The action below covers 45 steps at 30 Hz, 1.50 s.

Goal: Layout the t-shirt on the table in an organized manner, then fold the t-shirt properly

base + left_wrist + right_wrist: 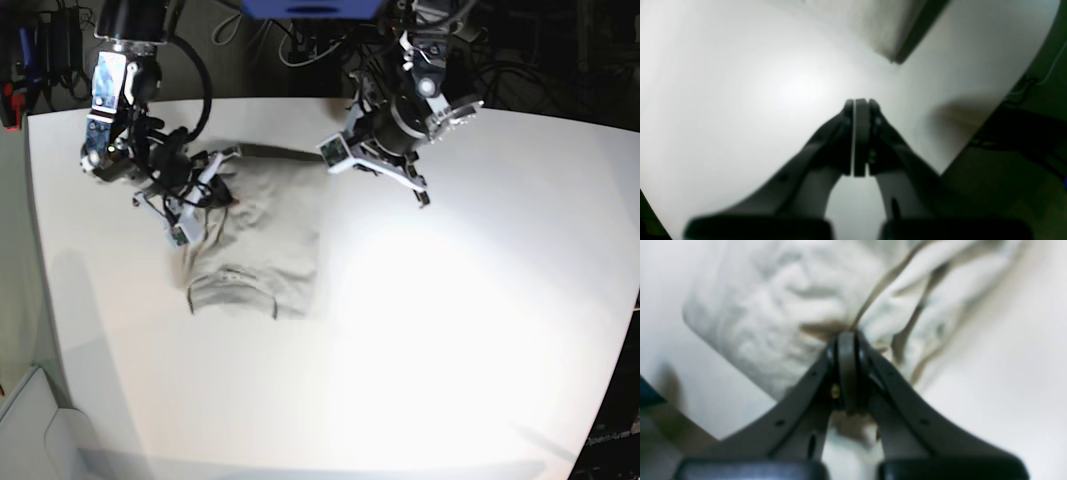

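Risk sits mostly with the right gripper (846, 340), whose jaws are clamped on a bunched fold of the t-shirt (255, 245), which lies near the far left side of the table (450, 330). If it pulls now, the 2 layers may drag and the shirt will crumple. The left gripper (860, 106) hangs closed and empty above bare table, so nothing holds the other side.

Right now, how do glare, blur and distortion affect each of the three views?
Left wrist: soft focus, bright glare patch on the table, edges curved by the lens. Right wrist: t-shirt and right gripper both blurred. Base: sharpest, with a washed-out glare area mid-table.
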Each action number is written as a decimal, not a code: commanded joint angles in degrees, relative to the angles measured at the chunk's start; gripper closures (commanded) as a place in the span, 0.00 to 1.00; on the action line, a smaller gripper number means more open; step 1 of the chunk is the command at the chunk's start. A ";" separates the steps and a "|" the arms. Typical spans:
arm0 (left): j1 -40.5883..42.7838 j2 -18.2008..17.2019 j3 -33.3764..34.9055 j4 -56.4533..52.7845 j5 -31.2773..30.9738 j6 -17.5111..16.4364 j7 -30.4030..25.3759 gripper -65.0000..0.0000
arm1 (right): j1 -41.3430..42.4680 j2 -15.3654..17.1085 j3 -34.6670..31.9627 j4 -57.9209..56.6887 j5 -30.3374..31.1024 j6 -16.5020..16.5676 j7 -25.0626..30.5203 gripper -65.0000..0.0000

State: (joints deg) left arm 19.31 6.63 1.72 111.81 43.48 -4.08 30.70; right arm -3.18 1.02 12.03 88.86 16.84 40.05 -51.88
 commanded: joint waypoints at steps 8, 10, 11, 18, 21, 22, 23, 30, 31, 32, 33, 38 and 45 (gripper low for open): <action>0.07 -0.96 -1.06 1.03 -0.54 0.25 -0.50 0.99 | -0.64 0.79 0.23 -3.19 -0.53 -0.05 2.16 1.00; 0.07 -0.88 -1.58 1.11 -0.63 0.16 -0.59 0.99 | -0.82 1.75 0.23 -1.25 -0.53 -0.05 2.16 1.00; 0.07 -0.88 -1.76 1.11 -0.63 0.16 -0.68 0.99 | -1.08 1.84 0.23 0.06 -0.53 -0.05 2.16 1.00; 0.95 -0.70 -1.76 3.22 -0.80 0.16 -0.59 0.99 | -2.75 1.93 0.32 9.12 -0.53 -0.05 2.08 1.00; 2.18 -0.61 -1.85 3.58 -0.80 0.52 -0.50 0.99 | -3.90 1.93 0.32 13.95 -0.53 -0.05 2.08 1.00; 2.45 -0.52 -1.85 3.66 -0.80 0.60 -0.50 0.99 | -4.51 1.93 0.32 15.27 -0.53 -0.05 2.08 1.00; 2.89 -0.52 -1.94 3.66 -0.89 0.60 -0.50 0.99 | -5.13 1.93 0.32 16.77 -0.53 -0.05 2.08 1.00; 3.24 2.37 -10.11 4.28 -5.46 0.34 -0.76 1.00 | -9.52 1.93 0.41 23.10 -0.53 -0.05 1.99 1.00; 3.24 2.37 -11.17 4.28 -6.96 0.25 -0.59 1.00 | -10.14 1.93 0.41 23.45 -0.53 -0.05 1.99 1.00; 3.85 2.37 -11.96 4.28 -8.63 0.16 -0.59 1.00 | -10.84 1.93 0.41 23.45 -0.53 -0.05 1.99 1.00; 4.91 2.37 -12.40 4.28 -10.30 0.16 -0.59 1.00 | -11.46 1.93 0.85 23.54 -0.53 -0.05 1.99 1.00; 9.92 2.37 -13.19 4.37 -15.04 0.16 -1.12 1.00 | -14.01 1.66 3.04 23.54 -0.53 -0.05 2.08 1.00; 16.69 2.29 -13.45 4.37 -18.65 0.16 -2.61 1.00 | -19.02 1.84 4.72 26.00 -0.53 -0.05 2.08 1.00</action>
State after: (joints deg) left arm 35.73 8.71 -11.90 115.04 25.80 -3.68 29.58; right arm -22.46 2.52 16.53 113.89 15.53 39.83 -51.00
